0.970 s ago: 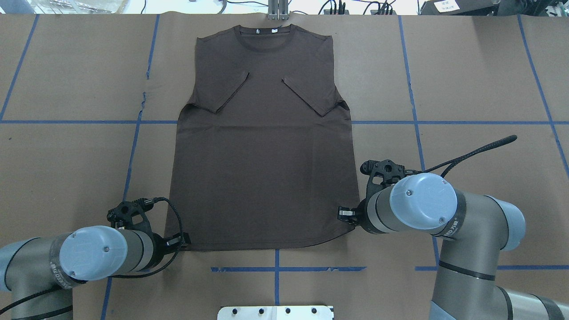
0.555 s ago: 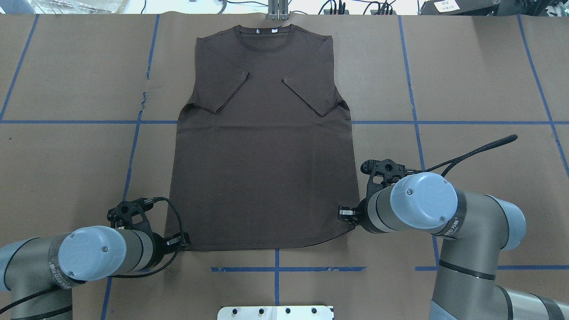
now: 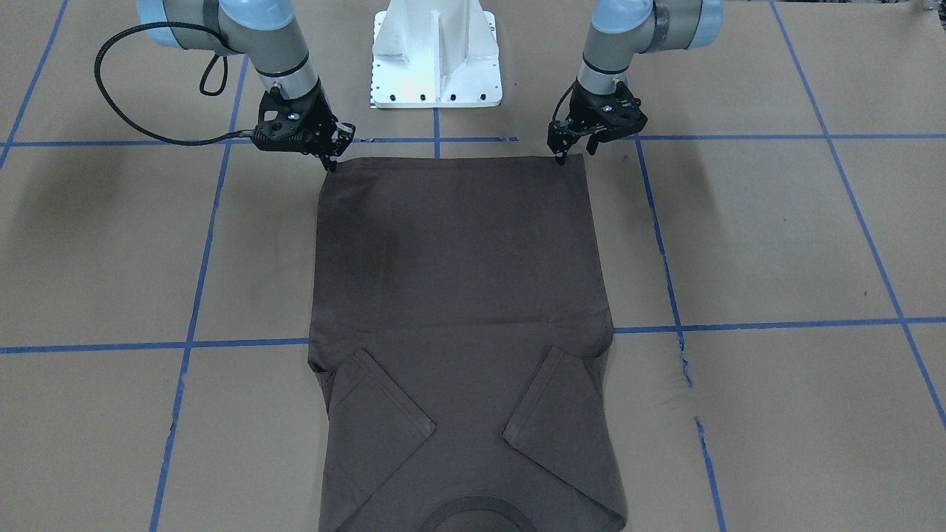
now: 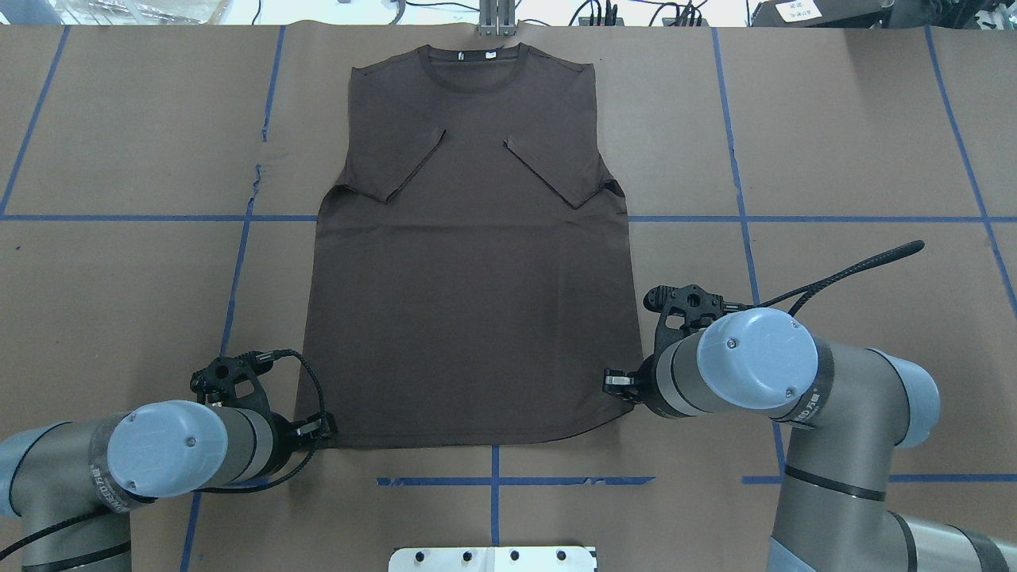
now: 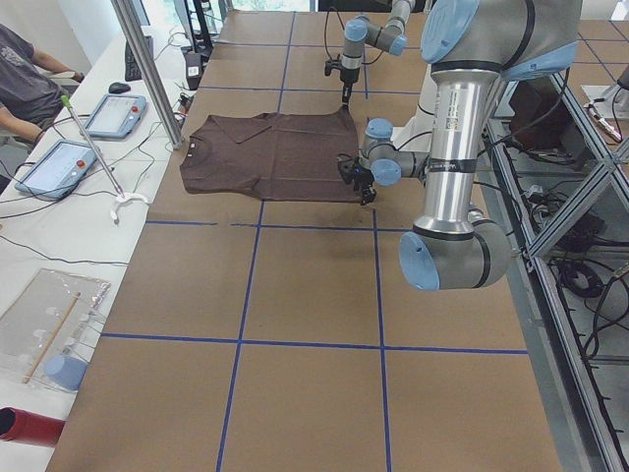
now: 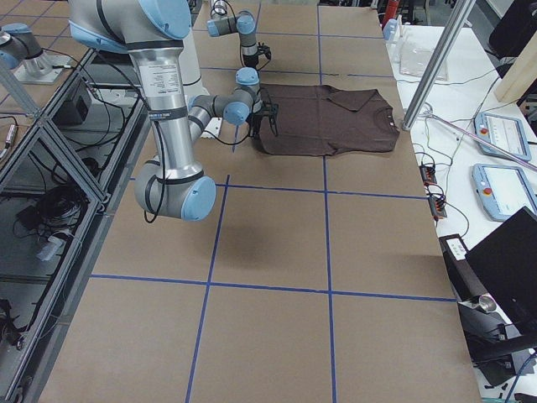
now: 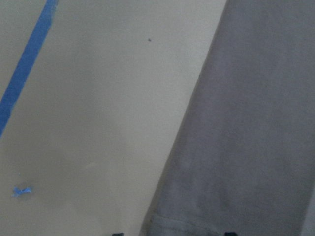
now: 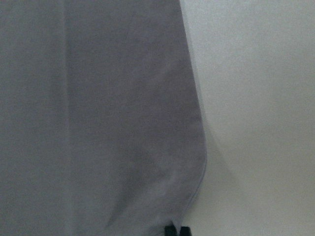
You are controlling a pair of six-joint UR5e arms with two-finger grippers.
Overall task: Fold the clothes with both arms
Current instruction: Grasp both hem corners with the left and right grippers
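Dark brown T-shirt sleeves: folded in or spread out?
Folded in: both short sleeves lie diagonally over the dark brown fabric T-shirt.

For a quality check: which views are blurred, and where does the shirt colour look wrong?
Left and right wrist views: soft, washed out, the T-shirt looks pale grey. Overhead view: sharp, T-shirt dark brown. Front-facing view: sharp, soft shadows on the table.

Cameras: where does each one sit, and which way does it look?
Front-facing: across the table, facing the robot; left arm, right arm, T-shirt.
Overhead: behind the robot, looking down; both arms.
Exterior left: table's end; left arm nearest.
Exterior right: opposite end; right arm nearest.
Wrist views: looking down at hem corners; gripper tips show.
All share the T-shirt.
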